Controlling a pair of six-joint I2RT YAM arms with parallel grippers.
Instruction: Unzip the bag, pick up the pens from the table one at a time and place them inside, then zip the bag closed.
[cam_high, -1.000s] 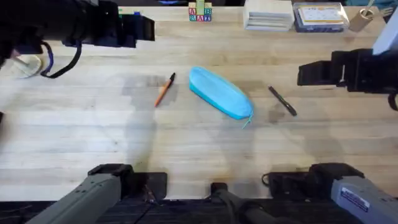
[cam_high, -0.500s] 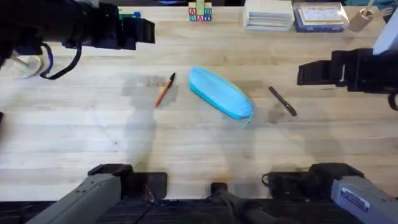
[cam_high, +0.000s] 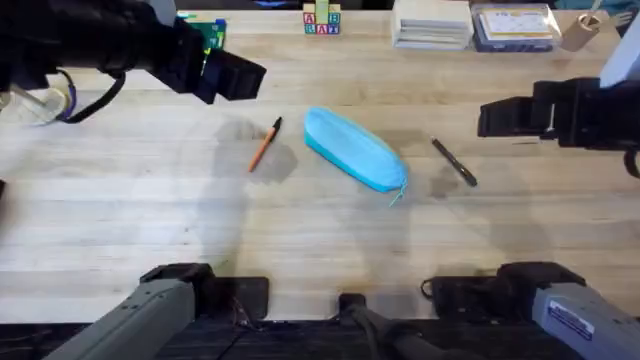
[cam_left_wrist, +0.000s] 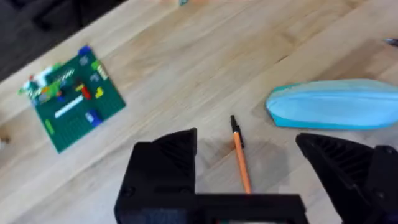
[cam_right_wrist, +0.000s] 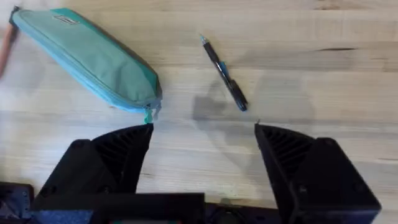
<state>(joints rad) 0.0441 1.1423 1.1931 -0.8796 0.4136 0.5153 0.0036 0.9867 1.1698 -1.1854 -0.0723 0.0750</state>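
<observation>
While bag (cam_high: 354, 148) lies zipped mid-table (cam_high: 300, 240) between orange pen (cam_high: 264, 144) and dark pen (cam_high: 454, 162), both end effectors, left (cam_left_wrist: 249, 180) and right (cam_right_wrist: 202, 162), hover agape; unzipping pending, next needs pull-cord pinch.

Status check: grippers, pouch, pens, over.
Left gripper open, above orange pen. Right gripper open, empty, near dark pen. Blue pouch closed on table, both pens outside. Nothing in the way.

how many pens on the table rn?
2. The orange pen lies to the left of the blue bag, apart from it. The dark pen lies to the bag's right. Neither is held; the bag looks closed.
</observation>
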